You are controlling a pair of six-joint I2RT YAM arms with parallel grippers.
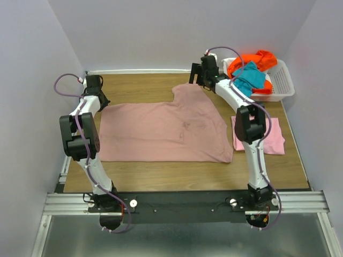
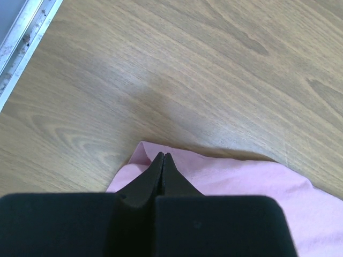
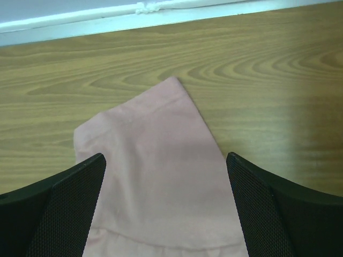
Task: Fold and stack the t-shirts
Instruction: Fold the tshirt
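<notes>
At the left side of the wooden table (image 1: 161, 174) the left gripper (image 1: 101, 99) hangs at the far left corner of the large dusty rose t-shirt (image 1: 166, 128); in its wrist view the left gripper (image 2: 162, 156) has its two black fingers (image 2: 153, 171) pressed together with no gap, their tips right at the corner of the pink cloth, and whether any fabric is pinched between them cannot be told, while a metal rail (image 2: 21, 37) runs along the table's edge at upper left of that view. The dusty rose t-shirt lies flat across the middle of the table, spread wide from the left arm over to the right arm, its near hem straight and one sleeve (image 1: 187, 90) reaching toward the far edge. Over that sleeve hovers the right gripper (image 1: 196, 75), and the wrist view shows the right gripper (image 3: 165, 158) with its jaws spread wide and nothing between them but air, the sleeve (image 3: 155, 160) lying flat on the wood below and pointing toward the white strip (image 3: 134, 13) at the back of the table. Further right, partly hidden behind the right arm, a light pink t-shirt (image 1: 274, 138) lies folded in a small rectangle just beside the rose one. At the far right corner stands a white slotted basket (image 1: 283, 81) holding a crumpled orange t-shirt (image 1: 258, 58) and a teal t-shirt (image 1: 251, 78) draped over its near rim
</notes>
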